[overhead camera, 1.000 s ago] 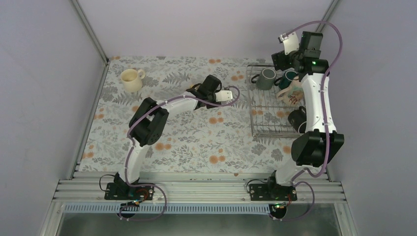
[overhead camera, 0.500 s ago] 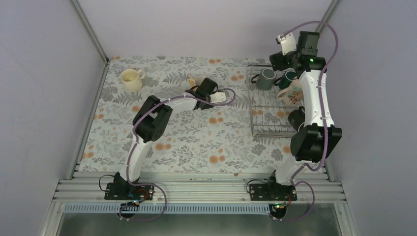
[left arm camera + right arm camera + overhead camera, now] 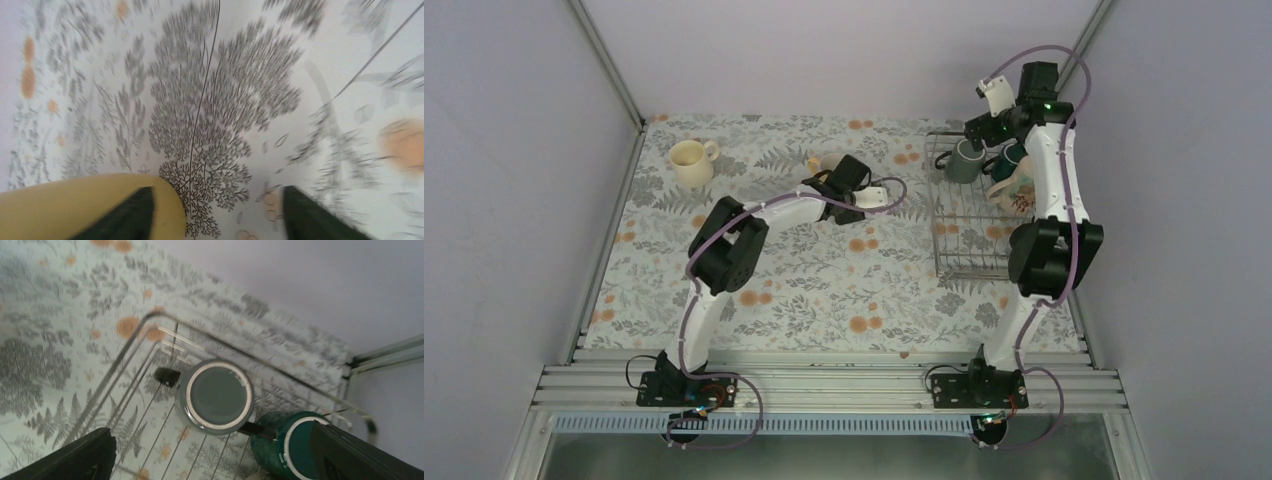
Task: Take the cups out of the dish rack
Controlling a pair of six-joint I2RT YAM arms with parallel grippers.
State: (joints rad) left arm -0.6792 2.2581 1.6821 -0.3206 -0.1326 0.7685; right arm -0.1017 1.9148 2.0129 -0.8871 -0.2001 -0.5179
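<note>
Far left on the table, note a cream mug standing well apart from the dish rack, so counted as unloaded. Nearer the middle, find the left claw partly open above the flowered cloth, with nothing in the gap and a yellow mug right against one finger; reads as the set-down of that mug, with contact impossible to judge. On the right, inside the rack, see a grey mug just beside a teal mug, plus a pale printed mug toward the near side. Above the grey one, find the right claw spread wide and empty. Judged next: lower straight onto the grey mug, close on its wall, lift clear of the wires and the teal neighbour. No brand, label or writing legible anywhere.
</note>
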